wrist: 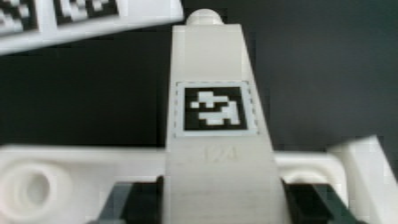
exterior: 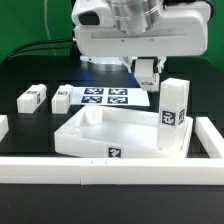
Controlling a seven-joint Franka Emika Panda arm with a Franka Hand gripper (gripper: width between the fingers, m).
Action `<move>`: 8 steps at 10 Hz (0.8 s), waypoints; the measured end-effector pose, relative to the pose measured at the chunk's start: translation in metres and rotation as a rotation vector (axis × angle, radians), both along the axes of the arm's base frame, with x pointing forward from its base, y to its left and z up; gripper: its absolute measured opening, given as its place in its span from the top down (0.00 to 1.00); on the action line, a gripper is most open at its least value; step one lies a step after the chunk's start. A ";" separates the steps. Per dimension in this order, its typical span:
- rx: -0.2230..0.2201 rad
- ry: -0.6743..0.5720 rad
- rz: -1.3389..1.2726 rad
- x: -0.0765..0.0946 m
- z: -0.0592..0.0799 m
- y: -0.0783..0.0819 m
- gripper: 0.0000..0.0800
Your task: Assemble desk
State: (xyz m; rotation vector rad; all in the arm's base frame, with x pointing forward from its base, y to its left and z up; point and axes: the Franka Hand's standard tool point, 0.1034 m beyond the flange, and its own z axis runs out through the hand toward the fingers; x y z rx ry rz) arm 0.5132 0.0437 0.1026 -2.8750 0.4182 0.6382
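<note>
Four legs in sight. The upright leg (exterior: 174, 115) stands at the corner of the desk top (exterior: 85, 141) on the exterior view's right, with its tag facing the camera. Its lower end overlaps the rim; I cannot tell if it sits in a socket.

The tool (exterior: 150, 80) hangs from the arm just beside the top of that leg, toward the exterior view's left. In the wrist view another leg fills the middle, tag toward the lens, with the dark tool tips tight against both its sides. The tool is pinching this other leg. A round corner socket (wrist: 36, 186) shows in the rim beside it.

The desk top lies hollow side up on the black tabletop (exterior: 100, 200), just behind the front wall (exterior: 60, 168).

The first loose leg (exterior: 33, 97) and second loose leg (exterior: 62, 98) lie flat on the exterior view's left, near each other and apart from the desk top.

The marker board (exterior: 106, 97) lies flat behind the desk top, between the loose legs and the tool.
</note>
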 end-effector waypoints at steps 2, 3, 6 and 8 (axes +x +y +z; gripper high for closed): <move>-0.031 -0.125 -0.010 0.009 0.001 0.000 0.64; -0.051 -0.199 -0.014 0.010 0.001 0.000 0.64; -0.058 -0.343 -0.025 0.030 0.043 0.001 0.64; -0.081 -0.479 -0.042 0.046 0.058 0.003 0.64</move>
